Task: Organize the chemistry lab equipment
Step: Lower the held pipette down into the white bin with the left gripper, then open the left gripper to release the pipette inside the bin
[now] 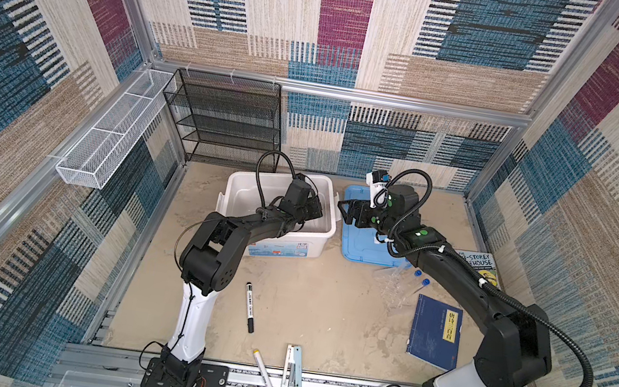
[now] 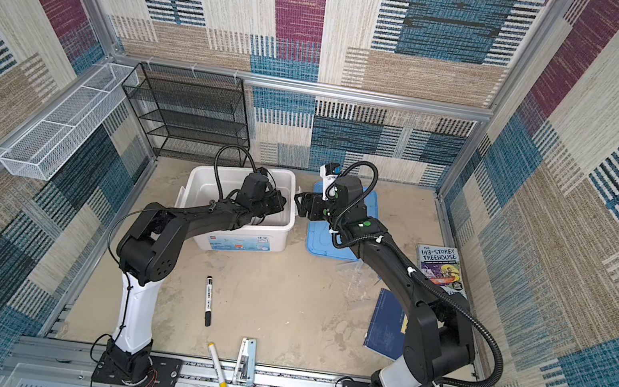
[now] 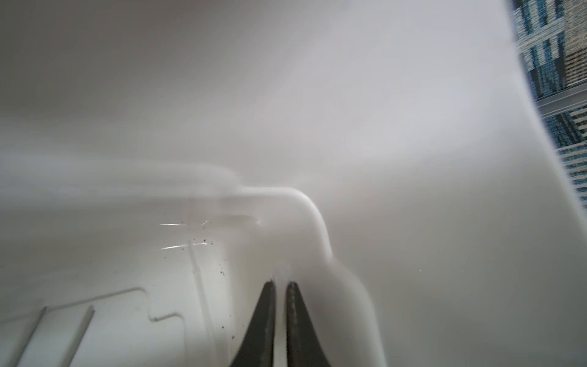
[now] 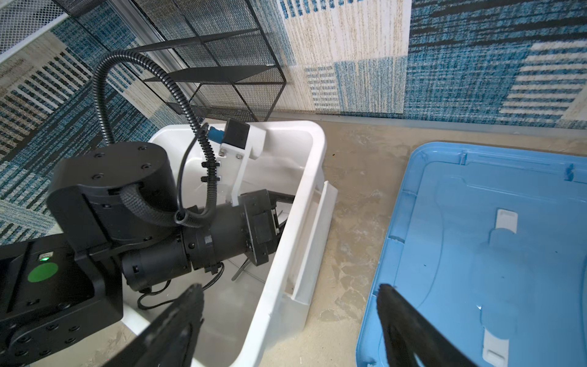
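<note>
My left gripper [image 1: 317, 209] [image 2: 279, 202] reaches down inside the white bin [image 1: 329, 229]. In the left wrist view its jaws [image 3: 281, 281] stand almost together above the bin floor, with only a slit and nothing between them. A thin clear rod [image 3: 200, 286] lies on that floor beside them. Metal tweezers [image 4: 241, 270] show in the bin under the left wrist. My right gripper [image 1: 345, 210] [image 4: 289, 287] hangs open and empty over the strip between the bin and the blue lid [image 1: 361, 251]. Two blue-capped test tubes [image 1: 421, 279] lean in the clear rack [image 1: 394, 286].
A blue book [image 1: 435, 332] and an illustrated book [image 1: 477, 265] lie at the right. A black marker [image 1: 250, 307], a yellow-tipped marker [image 1: 265, 383] and a small white and light-blue object [image 1: 293, 366] lie near the front. A black mesh shelf [image 1: 227, 118] stands behind the bin.
</note>
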`<state>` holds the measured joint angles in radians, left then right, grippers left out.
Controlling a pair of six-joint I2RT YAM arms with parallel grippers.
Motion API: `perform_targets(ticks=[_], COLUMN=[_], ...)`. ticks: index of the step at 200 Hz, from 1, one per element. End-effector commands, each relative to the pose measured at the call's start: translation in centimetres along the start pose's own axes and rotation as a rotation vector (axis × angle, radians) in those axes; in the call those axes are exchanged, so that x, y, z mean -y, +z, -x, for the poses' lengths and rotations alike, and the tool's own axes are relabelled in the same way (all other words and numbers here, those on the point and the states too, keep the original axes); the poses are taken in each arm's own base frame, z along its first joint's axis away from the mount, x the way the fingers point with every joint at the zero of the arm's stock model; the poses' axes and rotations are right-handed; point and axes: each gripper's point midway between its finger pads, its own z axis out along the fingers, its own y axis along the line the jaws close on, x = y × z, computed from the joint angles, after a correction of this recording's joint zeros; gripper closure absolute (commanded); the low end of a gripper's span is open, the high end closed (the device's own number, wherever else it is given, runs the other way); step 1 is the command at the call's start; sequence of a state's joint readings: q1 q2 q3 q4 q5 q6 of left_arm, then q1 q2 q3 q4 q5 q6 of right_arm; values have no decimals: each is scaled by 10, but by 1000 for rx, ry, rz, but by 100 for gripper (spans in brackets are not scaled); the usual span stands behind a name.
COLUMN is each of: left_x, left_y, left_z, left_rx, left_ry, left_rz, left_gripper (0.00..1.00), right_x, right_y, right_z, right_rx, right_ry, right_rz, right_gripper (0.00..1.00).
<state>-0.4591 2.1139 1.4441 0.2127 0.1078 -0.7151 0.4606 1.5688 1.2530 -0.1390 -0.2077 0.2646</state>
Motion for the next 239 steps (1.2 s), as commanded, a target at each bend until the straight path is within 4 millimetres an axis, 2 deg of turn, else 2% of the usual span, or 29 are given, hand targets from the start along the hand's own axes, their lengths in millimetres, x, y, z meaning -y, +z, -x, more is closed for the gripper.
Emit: perform_targets(ticks=[1,79,131,161,211,239], left_x=[-4,-15,-17,-14,-3,8], left_y=[4,13,13,12,1,-14], left_z=[-3,-20,-22,-20,-6,9], left_rx=[-5,-69,-85,-79,-55,-21], left_ry=[-36,-30,-14,-12,31,62], left_rz=[8,48,60,50,42,32], left_gripper=[88,87,78,76,58,47], right_x=[-2,0,0,0,-1,-3], right_y=[-2,0,0,-1,0,-2], right_z=[7,3,-1,0,3,9], right_rx=[39,30,26,28,32,36], right_ry=[7,2,13,12,15,9], right_rz=[9,3,7,6,7,9], right_gripper=[13,13,12,12,12,10])
